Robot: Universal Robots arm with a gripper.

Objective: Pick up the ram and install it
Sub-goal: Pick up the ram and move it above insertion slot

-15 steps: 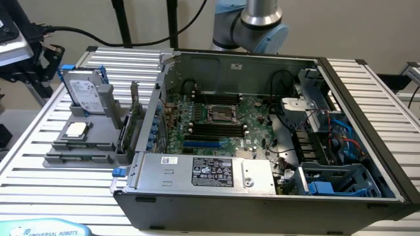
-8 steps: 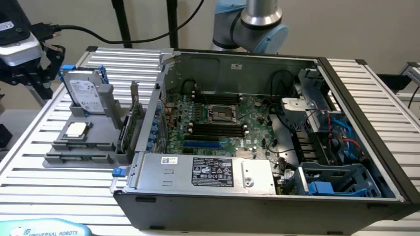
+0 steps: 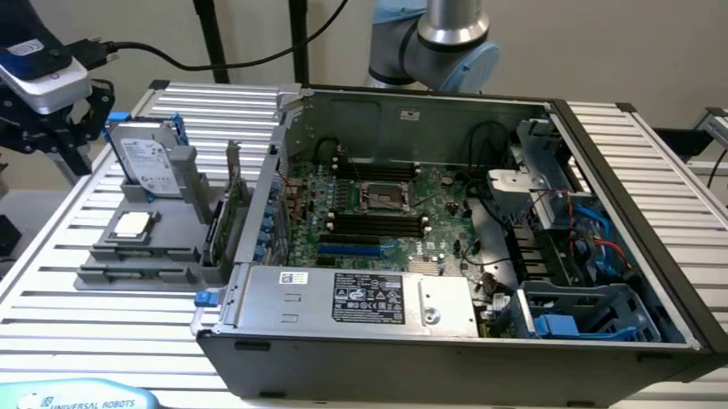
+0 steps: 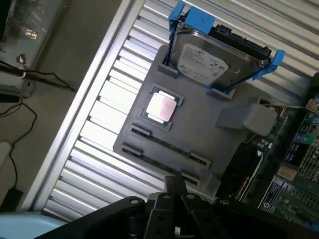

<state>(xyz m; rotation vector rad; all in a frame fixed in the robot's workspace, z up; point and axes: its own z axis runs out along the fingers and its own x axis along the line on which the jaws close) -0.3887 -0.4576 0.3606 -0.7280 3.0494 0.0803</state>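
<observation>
We see the hand (image 4: 174,182) clenched, its fingers pressed together with nothing between them. It hangs above the near edge of the grey holder (image 4: 199,130), which sits on the slatted metal desk (image 3: 80,328) at the exterior view's left of the open computer case (image 3: 455,358).

The holder is crowded. A hard drive (image 4: 203,60) in a blue bracket stands at its far end, and a square silver processor (image 4: 161,107) lies flat in a recess in the middle. A green expansion card (image 3: 234,209) stands upright on the side next to the case wall. Inside the case, the motherboard (image 3: 438,192) shows black memory slots on either side of its central socket, and a power supply (image 3: 353,298) fills the near end.

The ram (image 3: 136,274) rests on its edge in the holder's outermost long slot, the row farthest from the hard drive. Its long axis follows that edge, running from left to right in the exterior view, roughly parallel to the motherboard's slots. The processor lies between it and the drive.
</observation>
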